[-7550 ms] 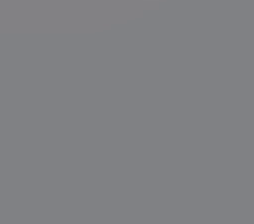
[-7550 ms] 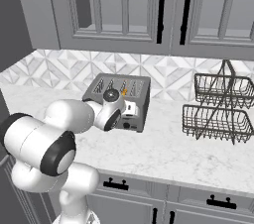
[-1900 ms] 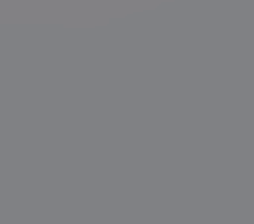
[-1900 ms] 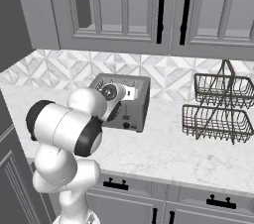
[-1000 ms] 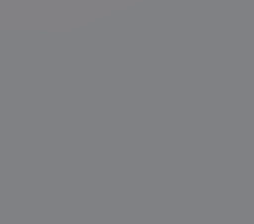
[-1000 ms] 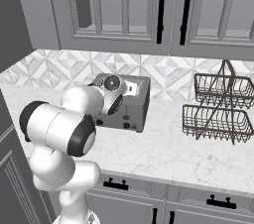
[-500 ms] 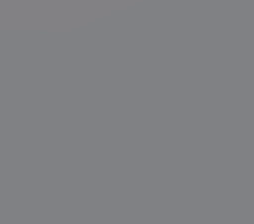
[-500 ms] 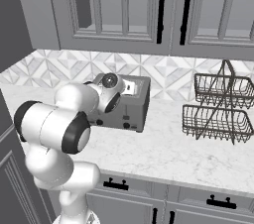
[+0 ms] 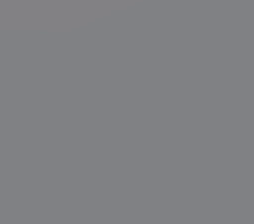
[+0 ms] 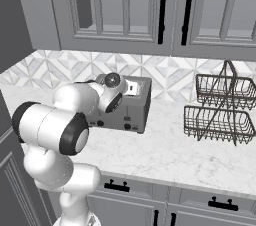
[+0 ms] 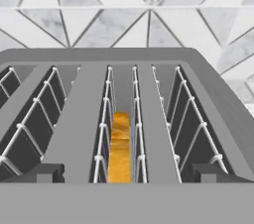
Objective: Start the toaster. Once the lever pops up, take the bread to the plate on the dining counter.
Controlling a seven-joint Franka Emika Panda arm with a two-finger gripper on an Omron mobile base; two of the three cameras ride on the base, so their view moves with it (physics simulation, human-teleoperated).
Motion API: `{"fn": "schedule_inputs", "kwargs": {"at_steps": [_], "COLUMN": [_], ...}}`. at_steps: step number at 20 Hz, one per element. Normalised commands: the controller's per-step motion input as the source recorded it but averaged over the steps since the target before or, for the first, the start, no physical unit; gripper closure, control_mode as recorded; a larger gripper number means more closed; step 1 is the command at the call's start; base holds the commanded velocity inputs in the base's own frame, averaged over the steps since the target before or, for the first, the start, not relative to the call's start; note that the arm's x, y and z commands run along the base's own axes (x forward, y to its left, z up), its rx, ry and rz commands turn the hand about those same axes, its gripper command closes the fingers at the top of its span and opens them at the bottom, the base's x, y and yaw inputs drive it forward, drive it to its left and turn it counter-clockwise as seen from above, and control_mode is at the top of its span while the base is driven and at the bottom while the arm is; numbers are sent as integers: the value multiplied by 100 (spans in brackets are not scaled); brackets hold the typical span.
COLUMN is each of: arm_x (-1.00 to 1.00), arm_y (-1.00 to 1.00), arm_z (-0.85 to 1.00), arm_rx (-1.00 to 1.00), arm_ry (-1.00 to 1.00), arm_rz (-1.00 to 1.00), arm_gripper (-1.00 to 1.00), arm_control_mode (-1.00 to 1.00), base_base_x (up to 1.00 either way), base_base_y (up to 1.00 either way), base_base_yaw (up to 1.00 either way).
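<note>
Directly ahead of the claw (image 11: 126,178) — tips spread wide, gripping nothing — the bread (image 11: 119,146) stands on edge in the toaster's (image 10: 131,104) middle slot, its long axis running straight away, centred between the two tips.

Arm (image 10: 55,135): glossy white, rounded bulbous segments, dark grey-black bands at joints. Round dark cap on the wrist. Finger tips (image 11: 44,172) small, dark, blocky.
</note>
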Motion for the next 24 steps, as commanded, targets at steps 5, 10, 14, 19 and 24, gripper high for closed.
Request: {"fn": "schedule_inputs", "kwargs": {"at_steps": [5, 10, 14, 19, 24], "arm_x": [-11, -5, 0, 0, 0], "arm_y": [0, 2, 17, 2, 0], "arm_z": [-3, 0, 0, 0, 0], "arm_rx": [0, 0, 0, 0, 0], "arm_ry": [5, 4, 1, 0, 0], "arm_rz": [0, 0, 0, 0, 0], "arm_gripper": [-100, -100, -100, -100, -100], "arm_control_mode": [-100, -100, -100, -100, -100], "base_base_x": [0, 0, 0, 0, 0], "base_base_y": [0, 0, 0, 0, 0], "base_base_yaw": [0, 0, 0, 0, 0]}}
